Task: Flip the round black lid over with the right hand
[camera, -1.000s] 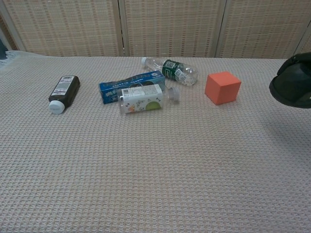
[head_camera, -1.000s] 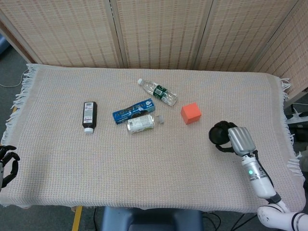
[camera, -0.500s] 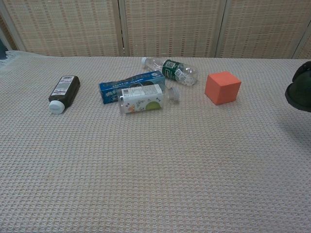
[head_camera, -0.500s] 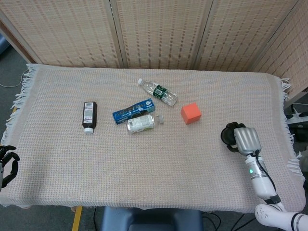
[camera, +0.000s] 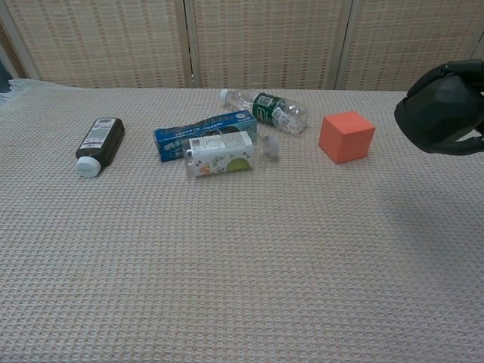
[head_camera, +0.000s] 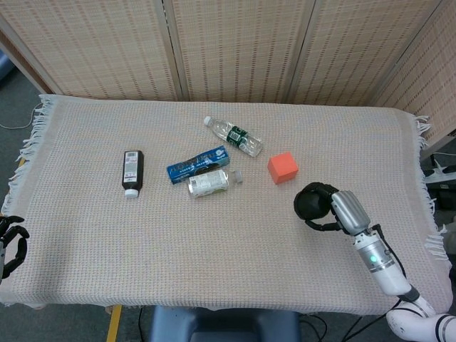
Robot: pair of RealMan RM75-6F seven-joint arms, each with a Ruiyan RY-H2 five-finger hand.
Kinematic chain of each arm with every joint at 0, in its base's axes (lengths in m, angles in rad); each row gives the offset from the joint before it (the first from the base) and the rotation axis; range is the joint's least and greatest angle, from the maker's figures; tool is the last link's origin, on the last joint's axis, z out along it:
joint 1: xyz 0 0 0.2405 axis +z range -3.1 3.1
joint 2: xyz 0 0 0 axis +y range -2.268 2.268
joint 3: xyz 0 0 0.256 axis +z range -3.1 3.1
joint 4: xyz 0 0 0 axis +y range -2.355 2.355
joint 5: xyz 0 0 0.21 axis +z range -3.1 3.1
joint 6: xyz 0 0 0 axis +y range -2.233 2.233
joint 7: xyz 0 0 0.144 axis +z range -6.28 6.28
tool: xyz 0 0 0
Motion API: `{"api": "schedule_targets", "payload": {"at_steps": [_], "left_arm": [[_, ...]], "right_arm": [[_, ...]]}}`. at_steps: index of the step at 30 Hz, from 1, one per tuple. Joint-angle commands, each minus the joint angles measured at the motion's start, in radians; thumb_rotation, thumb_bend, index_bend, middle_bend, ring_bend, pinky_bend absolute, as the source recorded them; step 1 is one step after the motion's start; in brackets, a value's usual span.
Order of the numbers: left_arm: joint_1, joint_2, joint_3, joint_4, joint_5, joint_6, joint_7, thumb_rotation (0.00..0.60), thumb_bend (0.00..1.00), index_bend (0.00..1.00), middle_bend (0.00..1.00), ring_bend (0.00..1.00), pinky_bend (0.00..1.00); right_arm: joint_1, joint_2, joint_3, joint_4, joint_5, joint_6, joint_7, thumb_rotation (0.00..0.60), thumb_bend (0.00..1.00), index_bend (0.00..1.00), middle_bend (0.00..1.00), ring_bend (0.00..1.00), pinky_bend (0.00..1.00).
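The round black lid (head_camera: 311, 203) (camera: 439, 113) sits in my right hand (head_camera: 336, 211) (camera: 454, 121), whose dark fingers wrap around it. Hand and lid hang above the cloth at the right of the table, just right of and nearer than the orange cube (head_camera: 283, 167) (camera: 346, 136). A shadow falls on the cloth below them. Which side of the lid faces up I cannot tell. My left hand (head_camera: 10, 244) rests off the table's near left corner with nothing in it, and only the head view shows it.
A clear water bottle (head_camera: 234, 135), a blue box (head_camera: 198, 164), a small white-labelled bottle (head_camera: 209, 182) and a dark bottle (head_camera: 132, 171) lie left of the cube. The woven cloth (head_camera: 214, 249) has fringed edges. Wicker screens stand behind.
My right hand, still holding the lid, has swung back left toward the cube after drifting right half a second ago. The left hand has not moved.
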Motion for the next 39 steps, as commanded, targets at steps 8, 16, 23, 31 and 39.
{"api": "schedule_targets", "payload": {"at_steps": [8, 16, 23, 31, 39], "left_arm": [[0.001, 0.002, -0.001, -0.004, -0.003, -0.001, 0.000, 0.600, 0.54, 0.55, 0.34, 0.28, 0.56], [0.000, 0.002, 0.001, -0.005, -0.001, -0.005, 0.004, 0.600, 0.54, 0.55, 0.34, 0.28, 0.56], [0.000, 0.002, 0.000, -0.005, -0.002, -0.004, 0.003, 0.600, 0.54, 0.55, 0.34, 0.28, 0.56], [0.000, 0.003, 0.002, -0.007, -0.004, -0.011, 0.004, 0.600, 0.54, 0.56, 0.34, 0.28, 0.56], [0.000, 0.004, 0.002, -0.010, -0.005, -0.011, 0.005, 0.600, 0.54, 0.56, 0.34, 0.28, 0.56]], "right_arm": [[-0.021, -0.056, 0.056, 0.071, 0.336, -0.030, -0.777, 0.600, 0.38, 0.64, 0.52, 0.62, 0.76], [-0.030, -0.165, 0.101, 0.165, 0.348, 0.090, -0.847, 0.600, 0.38, 0.64, 0.52, 0.62, 0.76], [-0.024, -0.054, 0.052, 0.014, 0.299, -0.080, -0.614, 0.600, 0.38, 0.64, 0.52, 0.62, 0.76], [0.018, 0.104, 0.022, -0.127, 0.273, -0.307, -0.337, 0.600, 0.38, 0.64, 0.52, 0.62, 0.76], [0.035, 0.087, 0.008, -0.103, 0.337, -0.349, -0.428, 0.600, 0.38, 0.63, 0.52, 0.62, 0.76]]}}
